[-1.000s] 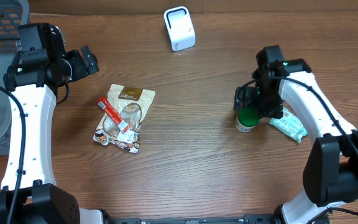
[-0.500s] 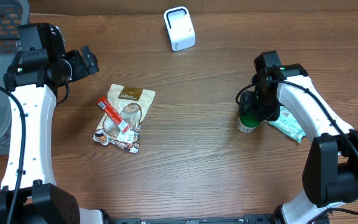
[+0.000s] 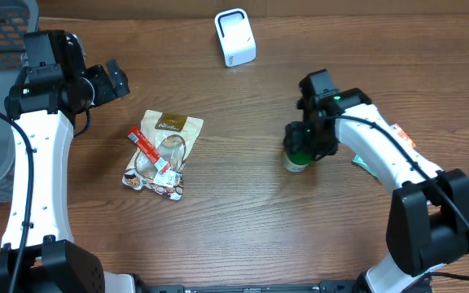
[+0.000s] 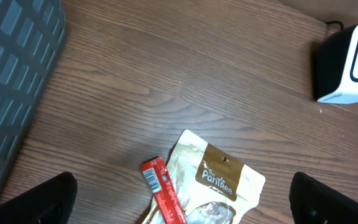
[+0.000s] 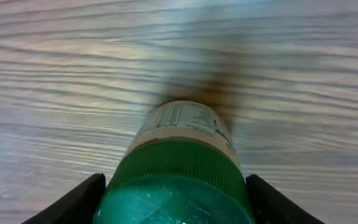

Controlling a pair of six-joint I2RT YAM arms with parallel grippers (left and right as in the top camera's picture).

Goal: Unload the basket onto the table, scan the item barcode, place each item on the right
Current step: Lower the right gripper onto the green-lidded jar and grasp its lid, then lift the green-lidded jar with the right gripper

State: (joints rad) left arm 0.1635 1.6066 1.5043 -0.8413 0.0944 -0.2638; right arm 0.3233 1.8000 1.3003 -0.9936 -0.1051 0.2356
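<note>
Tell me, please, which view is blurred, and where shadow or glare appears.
Right wrist view: the table is smeared into streaks, the bottle is fairly sharp, and a dark shadow lies behind it. Left wrist view: sharp, the white scanner bright but readable. Overhead view: sharp, evenly lit, no strong glare.

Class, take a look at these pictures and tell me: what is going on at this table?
The right gripper is closed on a green-capped bottle, its fingers on either side of the cap, near the middle of the table. The left gripper hangs open above a pouch and a red bar, touching neither. The white scanner stands at the far edge, apart from the bottle, so the barcode looks not yet scanned.
</note>
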